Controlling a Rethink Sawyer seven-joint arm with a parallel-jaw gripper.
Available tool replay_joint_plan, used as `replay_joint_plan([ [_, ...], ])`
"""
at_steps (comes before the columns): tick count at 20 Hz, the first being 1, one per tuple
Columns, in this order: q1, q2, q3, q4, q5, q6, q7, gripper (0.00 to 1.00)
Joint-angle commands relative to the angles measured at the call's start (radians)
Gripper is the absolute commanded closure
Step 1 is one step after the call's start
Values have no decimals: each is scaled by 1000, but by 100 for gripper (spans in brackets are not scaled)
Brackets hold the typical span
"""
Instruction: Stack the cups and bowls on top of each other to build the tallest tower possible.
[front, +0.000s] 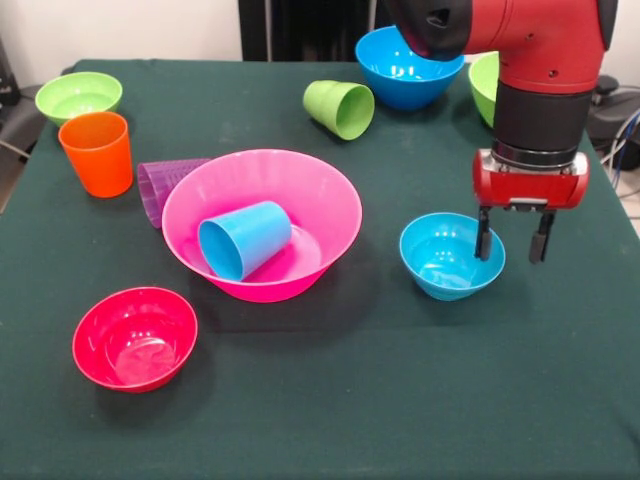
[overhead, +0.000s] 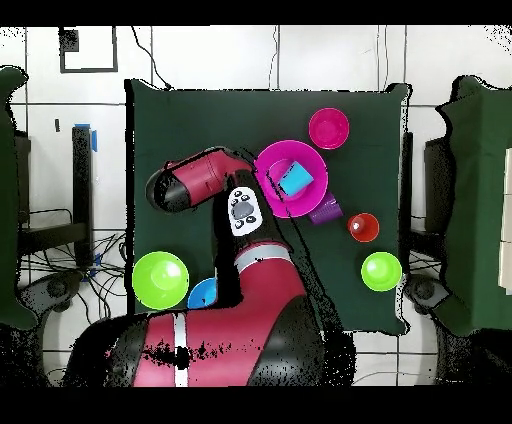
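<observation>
The large pink bowl sits mid-table with a light blue cup lying on its side inside it. Against the bowl's left side lies a purple cup. An orange cup stands upright further left. A green cup lies tipped over at the back. My gripper is open, pointing down, its fingers either side of the right rim of a small light blue bowl. A small red bowl sits at the front left. The arm hides the gripper in the overhead view.
At the back stand a medium blue bowl and a green bowl partly behind the arm. A small green bowl is at the far left corner. Dark green cloth covers the table.
</observation>
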Motion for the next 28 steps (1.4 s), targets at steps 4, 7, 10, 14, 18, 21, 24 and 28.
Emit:
replay_joint_plan([
  [4,32,-25,-1,55,-11,68,-29,0],
  [7,33,-28,-9,58,-11,45,-13,0],
  [10,28,-29,-4,58,-6,52,-21,100],
  [14,30,-31,-6,55,-5,58,-20,100],
  [18,19,-27,7,56,-7,71,-48,100],
  [21,17,-19,6,52,-23,54,-57,100],
  [24,25,-17,1,41,-29,27,-42,100],
  [28,-41,-59,70,94,4,68,-115,100],
])
